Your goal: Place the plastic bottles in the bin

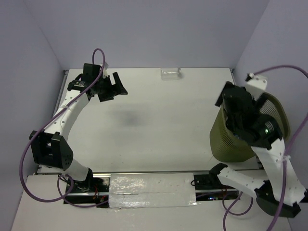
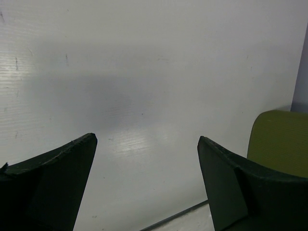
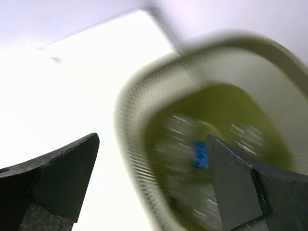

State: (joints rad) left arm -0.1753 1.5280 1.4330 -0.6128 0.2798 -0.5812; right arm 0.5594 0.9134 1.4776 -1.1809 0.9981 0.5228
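The olive-green mesh bin [image 1: 230,142] stands at the table's right side. My right gripper [image 1: 233,103] hangs above its opening. In the right wrist view, which is blurred by motion, the right gripper [image 3: 151,138] is open with nothing between its fingers. Below it the bin's rim [image 3: 132,144] surrounds clear plastic bottles [image 3: 180,144], one with a blue label [image 3: 199,155]. Another clear bottle [image 1: 172,73] lies at the table's far edge. My left gripper [image 1: 115,91] hovers open at the far left, away from that bottle. The left wrist view shows the left gripper [image 2: 147,138] with bare table under it.
The bin's green side [image 2: 279,139] shows at the right of the left wrist view. Grey walls close the table at the back and both sides. A taped strip [image 1: 151,190] lies along the near edge between the arm bases.
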